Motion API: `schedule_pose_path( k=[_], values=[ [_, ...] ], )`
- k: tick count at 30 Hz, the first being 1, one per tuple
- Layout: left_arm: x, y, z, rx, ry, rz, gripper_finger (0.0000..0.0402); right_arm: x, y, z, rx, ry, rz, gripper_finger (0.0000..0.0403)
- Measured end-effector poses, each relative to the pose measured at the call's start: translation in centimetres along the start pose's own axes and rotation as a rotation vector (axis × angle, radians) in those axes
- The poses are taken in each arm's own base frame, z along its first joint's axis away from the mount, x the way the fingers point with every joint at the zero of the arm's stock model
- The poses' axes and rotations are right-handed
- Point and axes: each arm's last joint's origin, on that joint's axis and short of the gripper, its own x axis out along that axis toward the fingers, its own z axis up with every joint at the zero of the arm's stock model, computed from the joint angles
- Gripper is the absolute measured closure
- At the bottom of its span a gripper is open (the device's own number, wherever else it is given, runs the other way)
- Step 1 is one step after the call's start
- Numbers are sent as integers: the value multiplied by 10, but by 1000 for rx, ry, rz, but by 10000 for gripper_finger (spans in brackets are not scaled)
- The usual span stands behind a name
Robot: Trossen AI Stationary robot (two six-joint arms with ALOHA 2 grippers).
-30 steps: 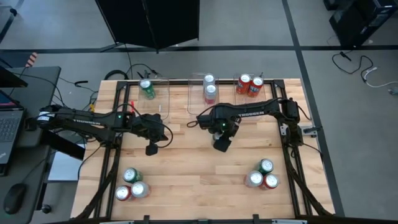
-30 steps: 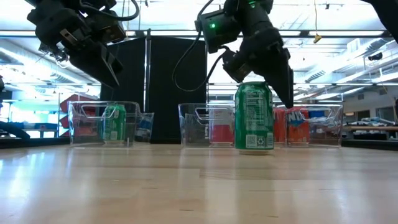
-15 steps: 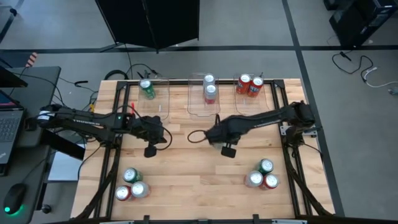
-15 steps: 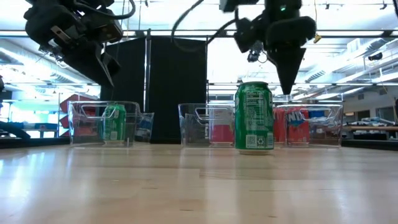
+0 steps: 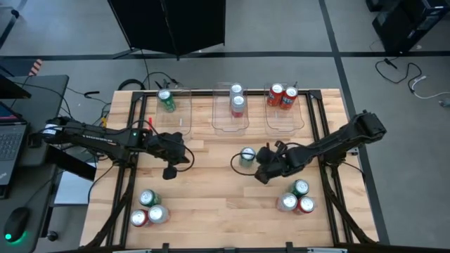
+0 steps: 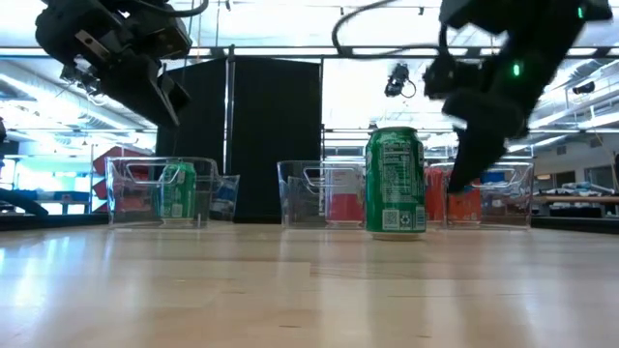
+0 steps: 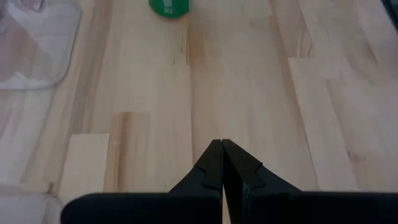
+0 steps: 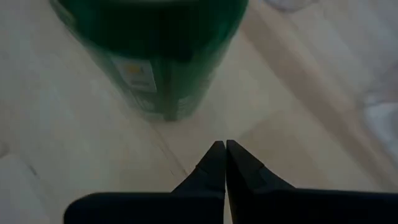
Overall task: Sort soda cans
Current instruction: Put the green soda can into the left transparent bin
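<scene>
Risky spot: right gripper pinched shut, empty, just beside lone green can mid-bench. Careless swing could topple it. Left gripper shut too.

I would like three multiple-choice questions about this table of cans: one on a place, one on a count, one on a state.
1. Where does the lone green can stand?
A. in the left bin
B. on the bare table, mid-way
C. beside the cans at the front right

2. How many cans are in the right bin?
A. two
B. one
C. four

3. How are the right gripper and its fingers?
A. open around the green can
B. shut on a red can
C. shut, holding nothing

Answers:
1 B, the high view shows it alone on the wood in front of the middle bin.
2 A, two red cans stand there.
3 C, the right wrist view shows the fingers together, the can apart from them.
</scene>
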Motion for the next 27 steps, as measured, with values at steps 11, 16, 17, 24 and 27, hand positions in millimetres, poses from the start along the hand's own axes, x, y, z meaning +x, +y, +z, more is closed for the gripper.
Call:
schedule_pose_path(
  k=[11,16,17,24,27],
  values=[
    [0,0,1,-12,-10,5,400,44,14,4,111,-229,176,402],
    [0,0,1,-15,-10,6,400,60,25,18,107,-284,188,403],
    [0,0,1,-15,-11,6,400,64,26,20,102,-291,186,403],
    [0,1,2,-34,-21,49,400,84,44,44,68,-380,159,403],
    [0,3,2,-43,-27,88,400,83,50,49,56,-416,122,403]
  ],
)
